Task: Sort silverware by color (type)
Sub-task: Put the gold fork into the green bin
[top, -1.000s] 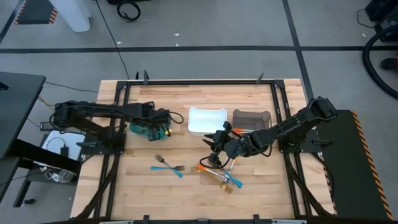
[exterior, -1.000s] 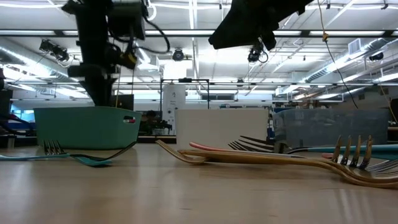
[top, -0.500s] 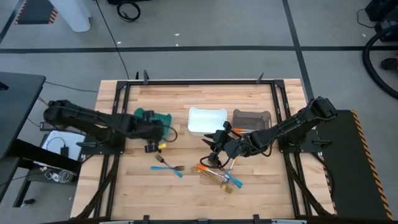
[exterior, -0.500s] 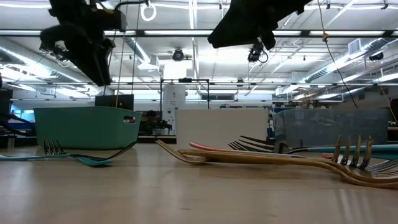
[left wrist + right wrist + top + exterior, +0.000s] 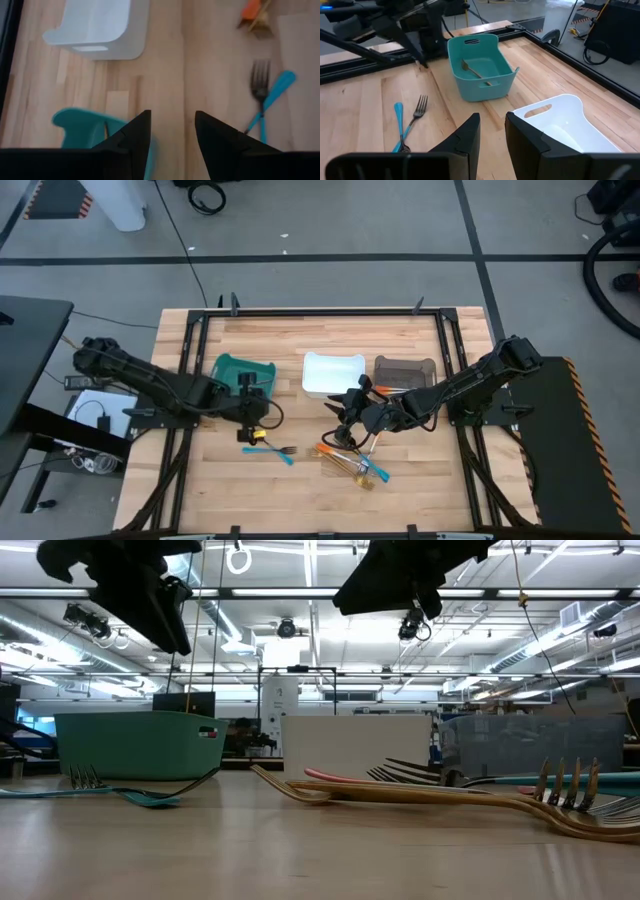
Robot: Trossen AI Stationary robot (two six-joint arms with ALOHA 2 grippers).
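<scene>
Two blue-handled forks [image 5: 270, 448] lie crossed on the table, also showing in the left wrist view [image 5: 265, 100] and the right wrist view [image 5: 407, 125]. A pile of orange, tan and blue forks [image 5: 350, 462] lies to their right. One fork [image 5: 475, 70] lies inside the teal bin [image 5: 245, 370]. My left gripper [image 5: 250, 425] [image 5: 172, 132] hangs open above the table between the teal bin and the blue forks. My right gripper [image 5: 345, 420] [image 5: 492, 135] is open and empty above the pile's far side.
A white bin [image 5: 333, 373] and a grey bin [image 5: 405, 370] stand in a row to the right of the teal bin; an orange handle shows at the grey bin's left rim [image 5: 378, 387]. Bare wood lies along the table's near edge [image 5: 300, 500].
My left gripper has drawn back from over the teal bin toward the table's near edge and now hangs close to the blue forks, leaving the bin uncovered. My right arm has kept still. The forks on the table have not moved.
</scene>
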